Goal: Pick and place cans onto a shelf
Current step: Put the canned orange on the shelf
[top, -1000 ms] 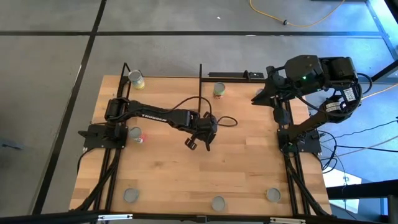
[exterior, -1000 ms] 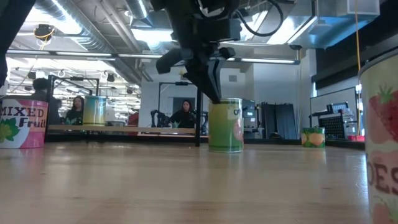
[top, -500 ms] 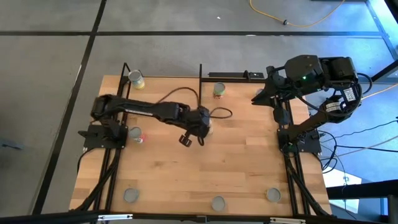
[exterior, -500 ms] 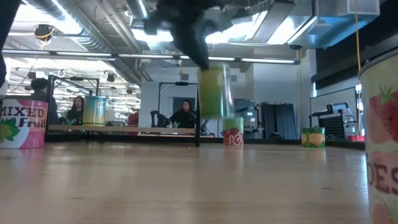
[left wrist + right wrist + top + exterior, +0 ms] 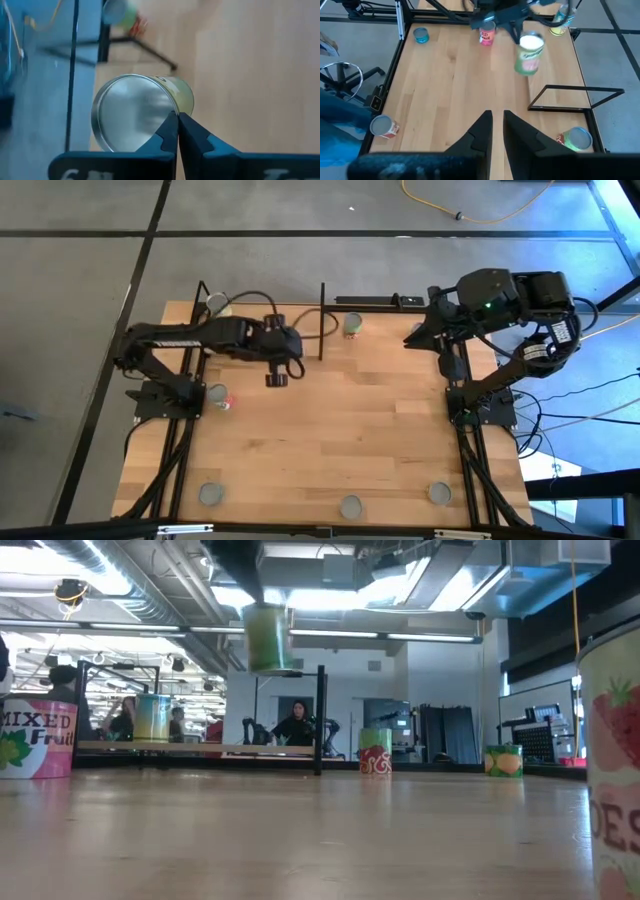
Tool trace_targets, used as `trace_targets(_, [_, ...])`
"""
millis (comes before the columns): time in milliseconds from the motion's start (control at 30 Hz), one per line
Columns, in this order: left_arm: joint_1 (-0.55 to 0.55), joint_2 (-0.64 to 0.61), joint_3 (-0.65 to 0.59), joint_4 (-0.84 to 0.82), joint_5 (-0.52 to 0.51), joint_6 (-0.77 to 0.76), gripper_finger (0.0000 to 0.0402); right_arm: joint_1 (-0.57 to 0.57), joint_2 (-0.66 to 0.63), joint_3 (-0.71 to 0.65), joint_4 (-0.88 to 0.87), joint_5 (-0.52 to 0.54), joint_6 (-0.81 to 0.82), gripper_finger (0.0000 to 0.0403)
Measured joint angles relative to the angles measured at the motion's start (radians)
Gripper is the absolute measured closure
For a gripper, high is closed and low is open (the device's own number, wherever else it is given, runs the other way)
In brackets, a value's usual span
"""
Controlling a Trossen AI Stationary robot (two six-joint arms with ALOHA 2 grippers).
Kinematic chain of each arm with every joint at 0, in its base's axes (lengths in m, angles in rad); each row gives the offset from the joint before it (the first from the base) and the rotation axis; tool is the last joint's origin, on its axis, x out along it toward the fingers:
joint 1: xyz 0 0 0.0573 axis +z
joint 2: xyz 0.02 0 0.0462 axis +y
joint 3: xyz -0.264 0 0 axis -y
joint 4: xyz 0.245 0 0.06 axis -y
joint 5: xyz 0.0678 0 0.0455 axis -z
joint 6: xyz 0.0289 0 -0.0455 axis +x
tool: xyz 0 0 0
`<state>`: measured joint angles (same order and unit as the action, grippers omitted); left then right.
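A can (image 5: 266,638) with a green and yellow label and a silver top (image 5: 131,115) hangs high above the table, with my left gripper (image 5: 177,125) shut on it. In the high view that gripper (image 5: 285,350) is over the table's far left part, close to the shelf (image 5: 200,749) with its black upright rods (image 5: 322,320). One can (image 5: 152,717) stands on the shelf plank on its base. My right gripper (image 5: 493,131) waits raised at the table's right side, a narrow gap between its fingers and nothing in it. My left gripper pinches the can's top rim (image 5: 170,107) between its two fingers. One finger (image 5: 167,132) lies over the silver top and the other stands outside on the label wall. The fingers come slanting down from above. The can hangs below them, lifted clear and about upright (image 5: 530,54).
Other cans stand on the table: a red-labelled one (image 5: 218,395) at the left, one (image 5: 352,323) at the far middle, three along the near edge (image 5: 210,494) (image 5: 350,506) (image 5: 439,493). People show in the room beyond the table.
My left gripper has risen from the table's middle and gone toward the far left, toward the shelf, rolling its wrist as it went. The green and yellow can, which stood on the table, is now lifted well clear.
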<state>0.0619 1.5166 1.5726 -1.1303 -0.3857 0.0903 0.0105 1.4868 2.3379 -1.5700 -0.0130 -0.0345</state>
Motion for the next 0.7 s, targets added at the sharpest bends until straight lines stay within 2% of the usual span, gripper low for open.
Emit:
trace_targets(200, [0.110, -0.005, 0.000, -0.110, -0.018, -0.124, 0.0401, 0.000, 0.009, 0.000, 0.000, 0.011, 0.000, 0.0355])
trace_targets(567, [0.379, -0.005, 0.000, -0.156, 0.015, -0.286, 0.0401, 0.000, 0.011, 0.000, 0.000, 0.073, -0.026, 0.0355])
trace_targets(700, [0.428, -0.005, 0.000, -0.211, 0.017, -0.379, 0.0401, 0.000, 0.011, 0.000, 0.000, 0.073, -0.026, 0.0355])
